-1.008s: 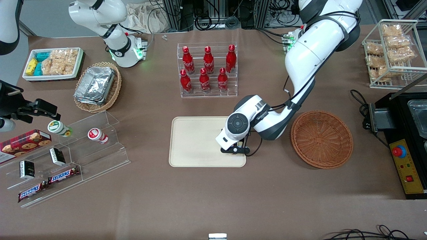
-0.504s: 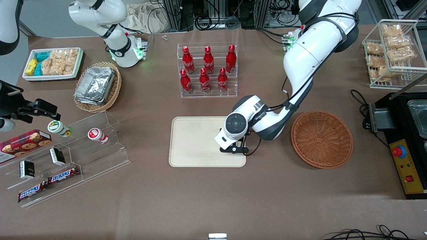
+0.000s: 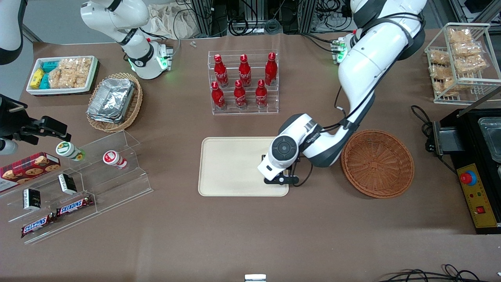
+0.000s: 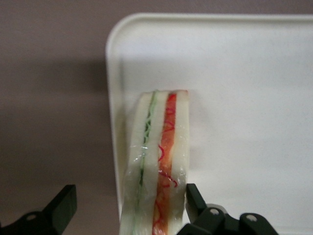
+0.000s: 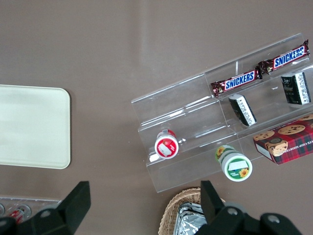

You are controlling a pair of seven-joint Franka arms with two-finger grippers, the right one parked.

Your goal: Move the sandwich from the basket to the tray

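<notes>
The sandwich, pale bread with green and orange-red filling lines, stands on edge on the cream tray, right at its rim. My left gripper is open around it: one finger is against the bread, the other finger stands well apart over the brown table. In the front view the gripper hangs over the tray's end nearest the reddish-brown basket, and the wrist hides the sandwich. Nothing lies in the basket.
A clear rack of red bottles stands farther from the front camera than the tray. Toward the parked arm's end are a tan basket of foil containers, a white snack bin and an acrylic snack shelf. A black machine is beside the basket.
The wrist has shifted a little toward the basket and nearer the front camera, staying over the tray's end. Nothing else has moved.
</notes>
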